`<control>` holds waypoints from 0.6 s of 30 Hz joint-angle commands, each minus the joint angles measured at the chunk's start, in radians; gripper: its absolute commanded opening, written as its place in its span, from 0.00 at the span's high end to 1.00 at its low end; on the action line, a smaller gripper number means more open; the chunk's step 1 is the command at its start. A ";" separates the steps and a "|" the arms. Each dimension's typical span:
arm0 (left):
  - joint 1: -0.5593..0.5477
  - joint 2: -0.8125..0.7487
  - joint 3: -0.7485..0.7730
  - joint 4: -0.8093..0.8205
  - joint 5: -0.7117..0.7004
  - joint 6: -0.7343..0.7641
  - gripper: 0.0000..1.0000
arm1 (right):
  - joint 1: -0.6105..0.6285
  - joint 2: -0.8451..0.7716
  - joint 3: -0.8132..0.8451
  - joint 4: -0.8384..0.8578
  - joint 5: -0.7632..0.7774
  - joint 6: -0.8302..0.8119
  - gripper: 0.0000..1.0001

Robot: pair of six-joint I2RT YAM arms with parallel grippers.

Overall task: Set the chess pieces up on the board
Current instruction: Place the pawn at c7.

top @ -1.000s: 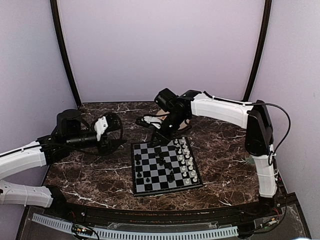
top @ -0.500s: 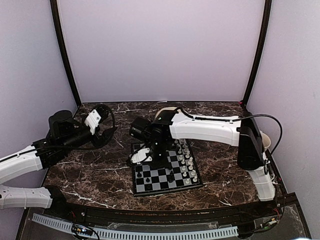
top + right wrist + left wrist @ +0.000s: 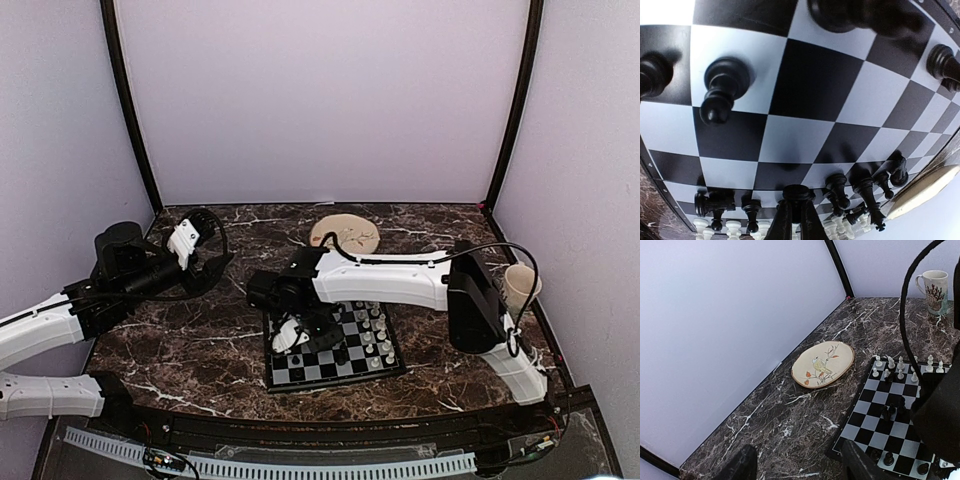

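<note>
The board point(image 3: 375, 358) lies at the table's near middle, with white chess pieces point(image 3: 375, 325) lined along its right side and black ones point(image 3: 342, 352) scattered on the rest. My right gripper point(image 3: 289, 335) hangs low over the board's left part. In the right wrist view its fingers point(image 3: 782, 222) are shut on a black piece point(image 3: 798, 192), held just above the squares point(image 3: 805, 80). Other black pieces point(image 3: 720, 95) stand around it. My left gripper point(image 3: 205, 248) hovers open and empty left of the board; its fingertips point(image 3: 742, 467) frame bare marble beside the board point(image 3: 875, 405).
A round beige plate with a bird and branches point(image 3: 343, 234) point(image 3: 822, 365) lies behind the board. A mug point(image 3: 520, 285) point(image 3: 935, 285) stands at the right edge of the table. Purple walls close in the back and both sides.
My right arm has swung from the back, near the plate, forward and down over the board's left part. The left gripper drew back and left a little, then held still.
</note>
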 commanded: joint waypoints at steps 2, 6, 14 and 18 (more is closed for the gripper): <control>0.004 -0.008 -0.016 0.036 0.020 -0.022 0.40 | 0.042 0.033 0.020 -0.056 0.110 0.009 0.95; 0.004 -0.009 -0.016 0.036 0.026 -0.024 0.40 | 0.060 0.050 0.033 -0.058 0.139 0.011 0.92; 0.004 -0.009 -0.018 0.036 0.033 -0.028 0.40 | 0.075 0.039 0.056 -0.049 0.121 0.008 0.76; 0.004 -0.006 -0.018 0.035 0.040 -0.030 0.40 | 0.074 0.022 0.062 -0.056 0.086 0.013 0.75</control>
